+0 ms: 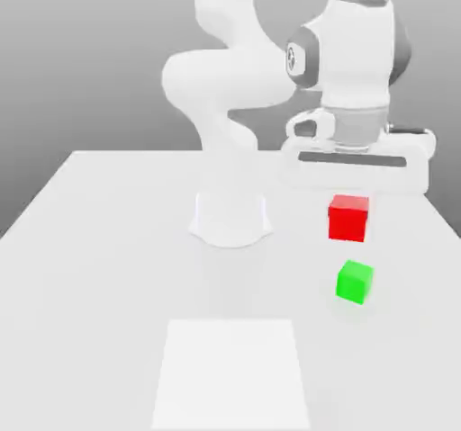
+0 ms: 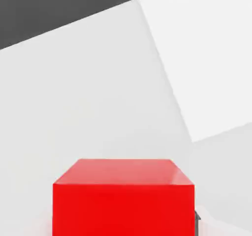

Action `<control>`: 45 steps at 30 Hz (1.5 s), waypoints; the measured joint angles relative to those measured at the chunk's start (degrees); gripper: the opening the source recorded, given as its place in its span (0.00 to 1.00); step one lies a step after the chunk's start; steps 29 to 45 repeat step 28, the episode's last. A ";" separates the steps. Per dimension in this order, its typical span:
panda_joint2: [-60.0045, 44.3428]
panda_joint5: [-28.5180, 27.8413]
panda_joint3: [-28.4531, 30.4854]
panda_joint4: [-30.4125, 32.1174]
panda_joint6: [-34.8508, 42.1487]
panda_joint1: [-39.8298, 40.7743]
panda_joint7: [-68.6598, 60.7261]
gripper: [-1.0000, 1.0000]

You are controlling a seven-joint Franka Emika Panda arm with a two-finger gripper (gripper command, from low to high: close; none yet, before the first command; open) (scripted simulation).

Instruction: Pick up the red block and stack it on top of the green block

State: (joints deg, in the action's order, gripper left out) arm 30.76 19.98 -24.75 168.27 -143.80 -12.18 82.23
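Note:
The red block (image 1: 348, 219) hangs directly under the white hand, and my gripper (image 1: 349, 211) is shut on it. In the hand view the red block (image 2: 123, 200) looms close, with a dark sliver of a finger (image 2: 197, 221) against its side. The green block (image 1: 354, 282) rests on the white table (image 1: 108, 240), just below the red block in the exterior view, with a gap between them. The red block looks slightly larger than the green one.
The arm's round white base (image 1: 230, 218) stands mid-table, to the exterior view's left of the blocks. A brighter white square patch (image 1: 230, 371) lies flat near the table's front edge, and the patch (image 2: 206, 57) also appears in the hand view.

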 joint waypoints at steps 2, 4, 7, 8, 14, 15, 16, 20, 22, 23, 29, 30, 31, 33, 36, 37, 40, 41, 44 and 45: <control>-0.09 0.72 -0.67 0.37 0.01 -1.11 0.22 0.00; -0.53 1.37 -1.43 0.76 -0.26 -2.20 0.43 0.00; -1.80 2.33 -2.83 1.35 -1.18 -3.81 0.71 0.00; -2.38 2.63 -3.35 1.56 -1.62 -4.35 0.82 0.00; -7.36 4.21 -7.15 2.91 -5.68 -7.68 1.68 0.00; -8.52 3.96 -7.94 3.08 -6.67 -7.71 2.10 0.00; -9.88 3.01 -8.83 3.15 -7.86 -6.95 2.85 0.00; -16.15 -2.80 -12.61 3.13 -13.68 -1.82 6.84 0.00; -19.55 -6.13 -14.22 3.14 -17.00 0.72 9.08 0.00; -21.31 -7.94 -14.77 3.16 -18.72 1.77 10.30 0.00; -28.25 -14.64 -15.78 3.31 -25.62 4.74 14.81 1.00; -28.25 -14.64 -15.78 3.31 -25.62 4.74 14.81 1.00; -28.25 -14.64 -15.78 3.31 -25.62 4.74 14.81 1.00; -28.25 -14.64 -15.78 3.31 -25.62 4.74 14.81 1.00; -28.25 -14.64 -15.78 3.31 -25.62 4.74 14.81 1.00; -28.25 -14.64 -15.78 3.31 -25.62 4.74 14.81 1.00; -28.25 -14.64 -15.78 3.31 -25.62 4.74 14.81 1.00; -28.25 -14.64 -15.78 3.31 -25.62 4.74 14.81 1.00; -28.25 -14.64 -15.78 3.31 -25.62 4.74 14.81 1.00; -28.25 -14.64 -15.78 3.31 -25.62 4.74 14.81 1.00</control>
